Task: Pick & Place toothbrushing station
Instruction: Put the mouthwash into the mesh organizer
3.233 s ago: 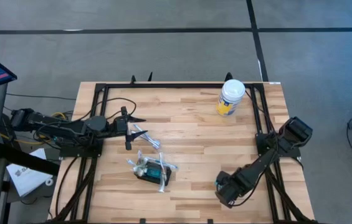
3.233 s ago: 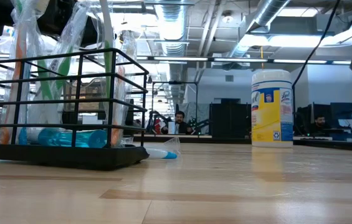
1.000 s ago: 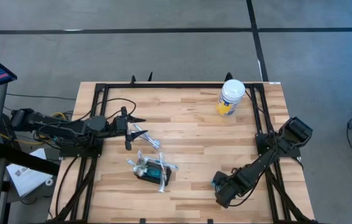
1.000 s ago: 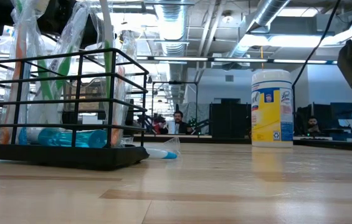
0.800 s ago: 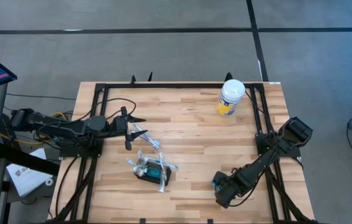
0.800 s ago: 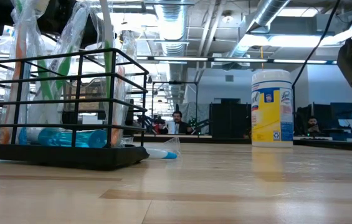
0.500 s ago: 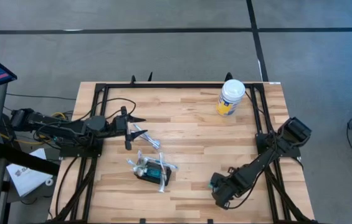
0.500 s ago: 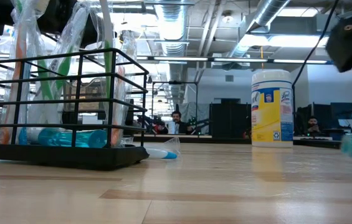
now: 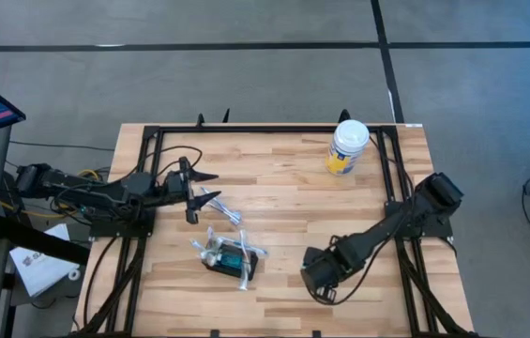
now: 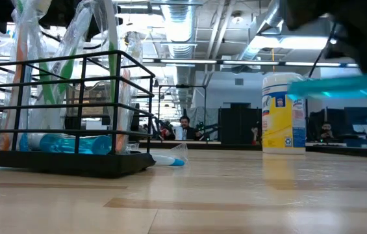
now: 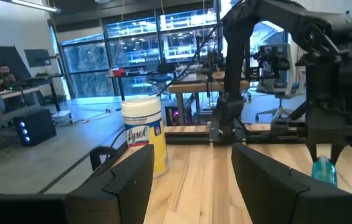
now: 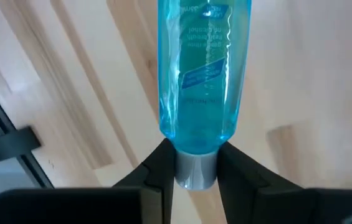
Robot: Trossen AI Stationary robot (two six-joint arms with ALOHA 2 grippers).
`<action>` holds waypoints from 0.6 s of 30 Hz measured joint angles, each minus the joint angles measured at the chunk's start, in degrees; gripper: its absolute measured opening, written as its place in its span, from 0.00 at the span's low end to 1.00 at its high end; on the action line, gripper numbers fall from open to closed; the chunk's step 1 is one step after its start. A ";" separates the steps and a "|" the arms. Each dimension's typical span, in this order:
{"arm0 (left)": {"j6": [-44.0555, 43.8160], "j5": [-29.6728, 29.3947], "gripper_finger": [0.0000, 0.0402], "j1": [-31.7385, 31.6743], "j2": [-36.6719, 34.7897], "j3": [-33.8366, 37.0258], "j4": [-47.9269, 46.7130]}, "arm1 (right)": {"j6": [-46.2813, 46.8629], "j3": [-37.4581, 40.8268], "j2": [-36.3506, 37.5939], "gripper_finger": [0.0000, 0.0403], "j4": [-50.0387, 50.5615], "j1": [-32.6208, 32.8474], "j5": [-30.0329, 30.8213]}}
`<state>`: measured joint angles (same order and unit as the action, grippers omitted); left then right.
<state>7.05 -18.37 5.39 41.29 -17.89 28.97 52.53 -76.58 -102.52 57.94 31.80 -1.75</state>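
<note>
On the table's near-centre, the toothbrushing station already holds wrapped brushes and a blue item. Your right end effector is pinching a clear blue bottle by its grey cap, carried clear of the table to the station's right; that bottle is not yet placed. Your left end effector waits spread, behind the station near loose wrapped items. Judged: partly loaded, with items outstanding.
</note>
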 joint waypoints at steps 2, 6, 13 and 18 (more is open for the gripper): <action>0.00 0.98 0.52 0.00 0.01 0.00 0.32 | -2.55 -2.26 0.00 0.20 1.39 -1.14 0.84; -0.03 4.49 0.52 0.00 0.01 0.00 1.06 | -7.43 -6.65 0.04 0.20 3.42 -3.54 1.86; -3.06 6.41 0.52 0.29 -0.01 0.00 2.11 | -14.06 -11.79 0.07 0.20 3.79 -7.06 3.72; -3.02 6.80 0.52 1.73 0.01 0.00 3.06 | -16.62 -13.40 0.07 0.20 3.56 -8.77 4.79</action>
<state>4.03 -11.57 7.12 41.29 -17.89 32.03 35.91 -89.98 -102.45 61.49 23.03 3.04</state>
